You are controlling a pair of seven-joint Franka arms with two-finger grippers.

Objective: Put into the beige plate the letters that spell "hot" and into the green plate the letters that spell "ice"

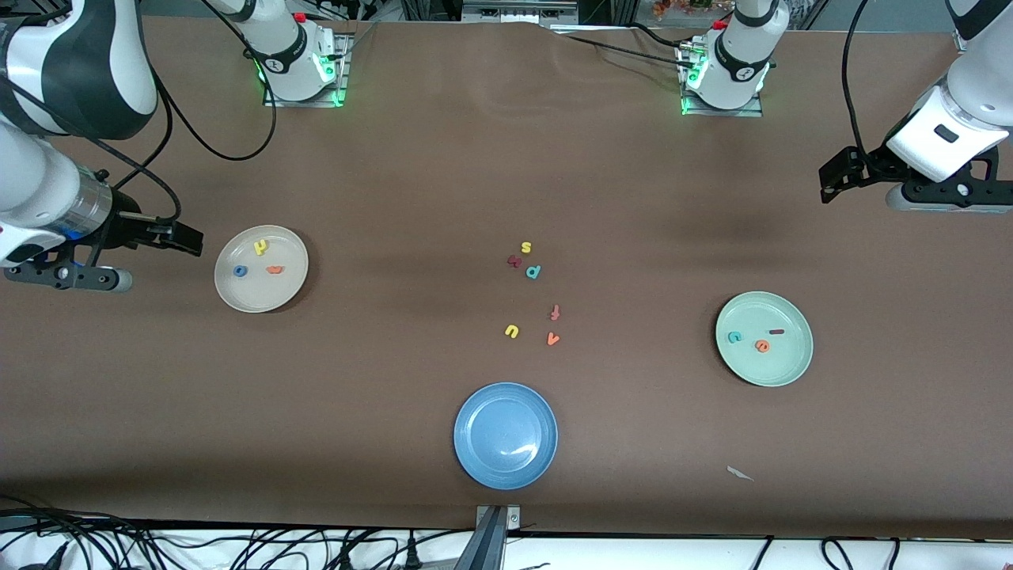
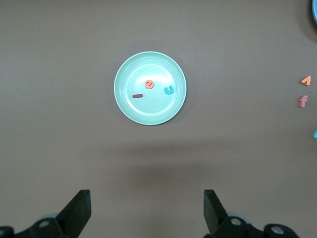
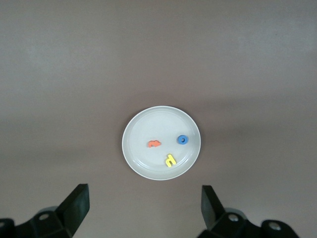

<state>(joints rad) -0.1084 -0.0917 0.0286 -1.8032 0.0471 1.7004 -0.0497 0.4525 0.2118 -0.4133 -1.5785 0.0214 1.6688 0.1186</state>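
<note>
Now my right end effector (image 1: 186, 237) hangs over the desk (image 1: 411, 182) at the right arm's end, just beside the beige plate (image 1: 297, 255), its fingers (image 3: 74, 208) spread wide and holding nothing. That plate carries the yellow h (image 1: 260, 247), the blue o (image 1: 240, 271) and the orange t (image 1: 275, 269), all apart from one another.

Toward the middle of the desk lie the loose letters: a yellow s (image 1: 526, 248), a dark red crooked letter (image 1: 514, 260) just beside it, and a teal p (image 1: 533, 271) next to that. Nearer the front camera sit a yellow u (image 1: 512, 331), an f (image 1: 555, 313) that looks orange-pink, though its colour is hard to judge, and an orange v (image 1: 552, 339). Nearer still is the blue plate (image 1: 475, 459).

Toward the left arm's end stands the green plate (image 1: 799, 360), holding the teal c (image 1: 734, 336), the orange e (image 1: 762, 346) and the dark red i (image 1: 776, 332). My left end effector (image 1: 829, 184) hangs over the desk at that end, farther from the front camera than the green plate, its fingers (image 2: 77, 213) wide apart and gripping nothing. Both arms wait.
</note>
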